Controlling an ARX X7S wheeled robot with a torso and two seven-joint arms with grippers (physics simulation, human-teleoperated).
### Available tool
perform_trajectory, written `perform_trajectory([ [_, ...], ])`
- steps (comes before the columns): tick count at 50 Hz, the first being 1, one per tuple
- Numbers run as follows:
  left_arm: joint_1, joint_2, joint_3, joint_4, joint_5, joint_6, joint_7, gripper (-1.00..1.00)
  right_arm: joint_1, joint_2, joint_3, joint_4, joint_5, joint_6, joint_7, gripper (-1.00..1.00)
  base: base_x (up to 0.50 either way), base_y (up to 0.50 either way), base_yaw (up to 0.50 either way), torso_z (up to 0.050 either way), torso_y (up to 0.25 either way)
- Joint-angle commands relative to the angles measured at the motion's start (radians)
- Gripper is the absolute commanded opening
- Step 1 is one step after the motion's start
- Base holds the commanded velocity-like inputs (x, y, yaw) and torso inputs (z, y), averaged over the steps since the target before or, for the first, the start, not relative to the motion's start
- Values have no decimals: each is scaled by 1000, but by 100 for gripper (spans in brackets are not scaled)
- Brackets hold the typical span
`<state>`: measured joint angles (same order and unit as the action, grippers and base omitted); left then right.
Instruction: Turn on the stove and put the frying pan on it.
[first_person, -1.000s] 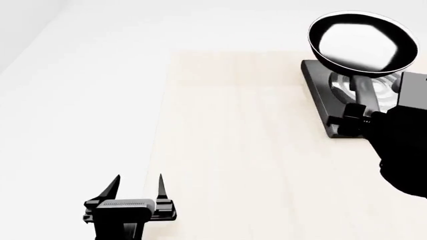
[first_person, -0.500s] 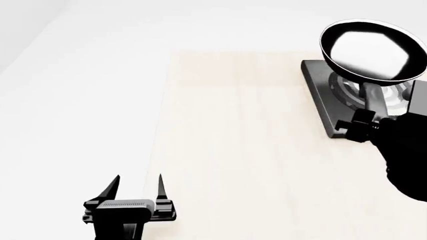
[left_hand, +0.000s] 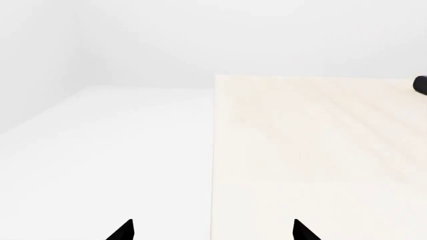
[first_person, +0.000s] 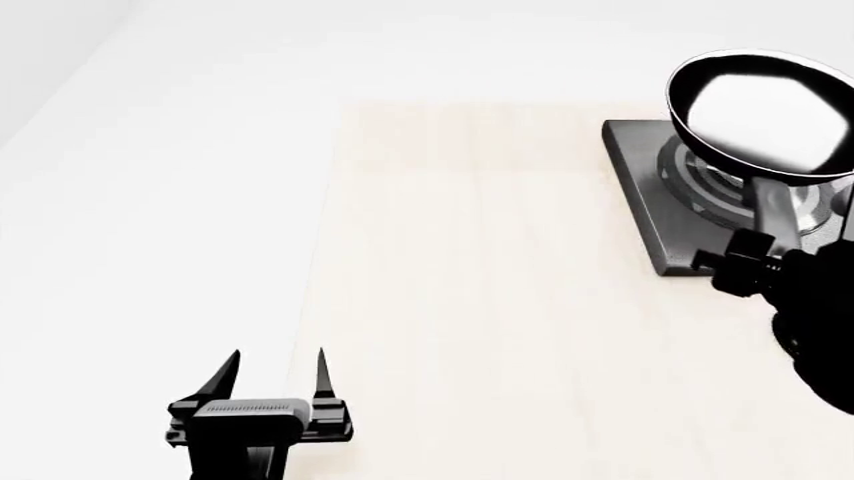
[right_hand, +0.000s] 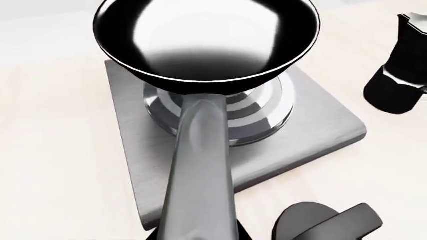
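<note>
The frying pan is glossy black with a bright reflective inside. It hangs just over the ring burner of the dark grey stove at the far right. My right gripper is shut on the pan's long handle. In the right wrist view the pan covers most of the burner on the stove slab. The round knob shows near the slab's front corner. My left gripper is open and empty at the near left, also shown in the left wrist view.
A black-and-silver moka pot stands on the table just beyond the stove's far side. The pale wooden tabletop meets a white surface on the left. A small black shape sits at the left wrist view's edge.
My right arm has carried the pan to the right and lower, from the stove's left part to over the burner. The left arm has not moved.
</note>
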<state>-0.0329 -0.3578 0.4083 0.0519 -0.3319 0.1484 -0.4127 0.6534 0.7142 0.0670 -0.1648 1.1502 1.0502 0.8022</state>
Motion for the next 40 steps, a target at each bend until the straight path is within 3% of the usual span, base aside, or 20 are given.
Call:
perform_trajectory([
  [1, -2, -1, 2, -1, 0, 0, -2, 100, 1, 14, 33, -15, -58, -19, -9, -100, 0, 0, 0, 0, 0],
  [40, -8, -3, 7, -7, -5, 1, -7, 100, -16, 4, -1, 74, -119, -80, -62, -100, 0, 0, 0, 1, 2],
])
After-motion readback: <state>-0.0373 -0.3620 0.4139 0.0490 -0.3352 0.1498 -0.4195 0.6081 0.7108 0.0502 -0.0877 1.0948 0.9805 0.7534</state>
